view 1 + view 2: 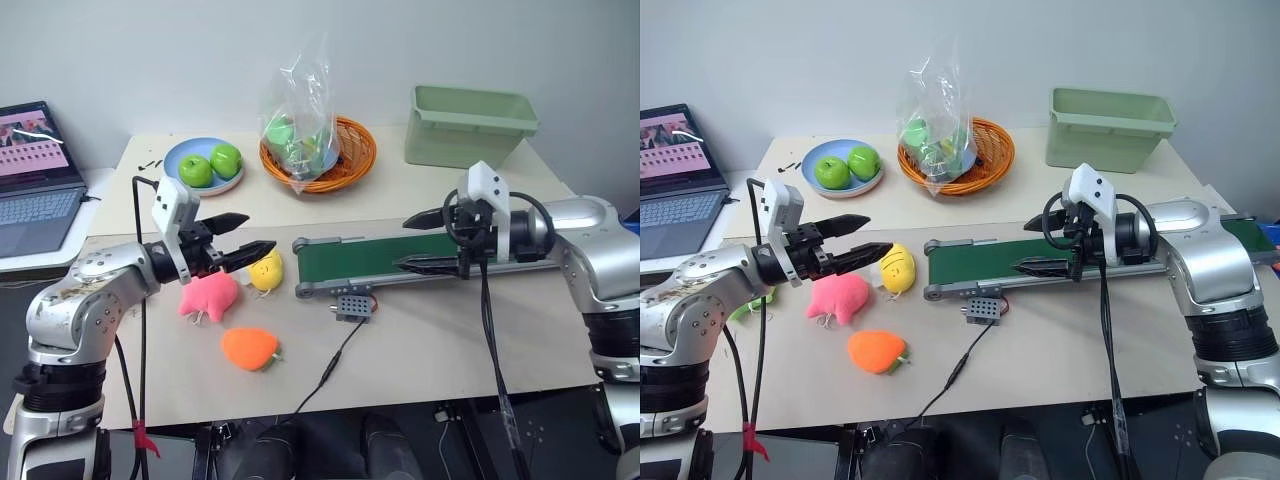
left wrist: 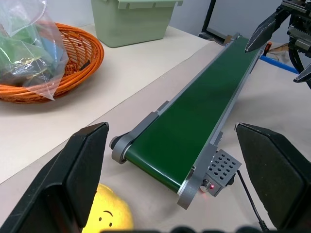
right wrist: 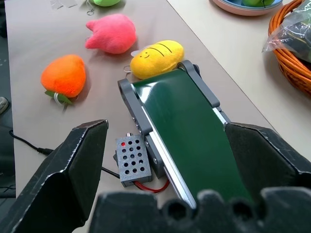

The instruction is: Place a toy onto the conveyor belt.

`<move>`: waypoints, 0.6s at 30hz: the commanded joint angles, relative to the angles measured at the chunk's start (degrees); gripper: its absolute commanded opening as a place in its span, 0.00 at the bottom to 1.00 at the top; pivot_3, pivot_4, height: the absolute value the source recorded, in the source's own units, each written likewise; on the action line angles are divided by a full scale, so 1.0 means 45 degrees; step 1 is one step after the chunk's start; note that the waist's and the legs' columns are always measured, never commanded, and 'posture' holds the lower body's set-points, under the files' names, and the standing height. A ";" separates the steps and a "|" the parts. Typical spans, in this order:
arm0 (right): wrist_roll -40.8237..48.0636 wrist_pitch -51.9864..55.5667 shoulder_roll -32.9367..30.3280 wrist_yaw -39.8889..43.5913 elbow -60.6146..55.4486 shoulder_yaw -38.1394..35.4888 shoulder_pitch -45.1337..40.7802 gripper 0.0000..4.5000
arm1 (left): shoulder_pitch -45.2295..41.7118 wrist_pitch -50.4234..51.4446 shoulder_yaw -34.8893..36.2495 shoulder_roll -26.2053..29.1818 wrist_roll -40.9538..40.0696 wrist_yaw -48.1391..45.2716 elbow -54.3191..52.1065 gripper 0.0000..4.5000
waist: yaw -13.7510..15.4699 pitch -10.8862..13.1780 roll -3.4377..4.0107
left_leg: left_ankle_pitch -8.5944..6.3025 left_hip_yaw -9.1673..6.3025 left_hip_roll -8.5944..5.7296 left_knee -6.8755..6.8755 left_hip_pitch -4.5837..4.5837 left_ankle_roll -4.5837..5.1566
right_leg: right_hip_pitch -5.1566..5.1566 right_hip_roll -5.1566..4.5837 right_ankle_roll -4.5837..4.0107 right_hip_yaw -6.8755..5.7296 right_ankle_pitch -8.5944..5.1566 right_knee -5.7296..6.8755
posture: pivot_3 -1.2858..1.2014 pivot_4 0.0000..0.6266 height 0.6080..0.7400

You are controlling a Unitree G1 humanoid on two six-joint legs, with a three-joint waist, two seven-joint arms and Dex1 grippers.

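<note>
The conveyor belt (image 1: 360, 257), dark green in a grey frame, runs across the table's middle with its grey perforated box (image 1: 352, 305) at the front. A bit of the lime-green toy (image 1: 756, 303) peeks out under my left arm and also shows at the frame edge as the toy (image 3: 108, 2), beyond the pink plush. My left gripper (image 1: 255, 235) hovers open and empty above the pink and yellow plush toys, pointing at the belt's left end. My right gripper (image 1: 402, 243) hangs open and empty over the belt's right part.
Pink plush (image 1: 208, 295), yellow plush (image 1: 266, 270) and orange plush (image 1: 249, 347) lie left of the belt. Behind stand a blue plate with two green apples (image 1: 205, 165), an orange basket holding a plastic bag (image 1: 318, 150) and a green bin (image 1: 470, 125). A laptop (image 1: 35, 180) sits far left.
</note>
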 commanded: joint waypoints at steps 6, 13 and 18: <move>-0.0005 -0.0274 0.0076 0.0331 0.0065 -0.0030 -0.0484 1.00 | 0.0824 -0.2196 0.0890 0.0408 0.1851 0.0873 0.0249 0.99 | -0.0056 0.0000 0.0000 | 0.0000 0.0003 0.0004 -0.0005 0.0003 -0.0001 | -0.0001 0.0000 0.0000 0.0001 0.0000 -0.0003 | 0.52 0.24 1.00; -0.0378 -0.0859 0.0652 0.0883 0.0965 0.0583 -0.1126 1.00 | 0.3438 -0.8926 0.0740 0.2290 0.8218 0.3316 0.3107 0.99 | 0.0006 -0.0002 0.0004 | 0.0011 0.0061 0.0085 -0.0101 0.0032 -0.0018 | 0.0011 0.0060 -0.0107 -0.0002 0.0077 -0.0144 | 0.52 0.24 1.00; -0.0401 -0.1136 0.1079 0.1456 0.1392 0.0846 -0.1470 1.00 | 0.5033 -0.9829 0.2495 0.1740 0.8497 0.4626 0.3582 0.99 | 0.0056 0.0000 0.0003 | 0.0011 0.0071 0.0133 -0.0151 0.0012 -0.0028 | -0.0028 0.0088 -0.0108 -0.0027 0.0078 -0.0159 | 0.52 0.24 1.00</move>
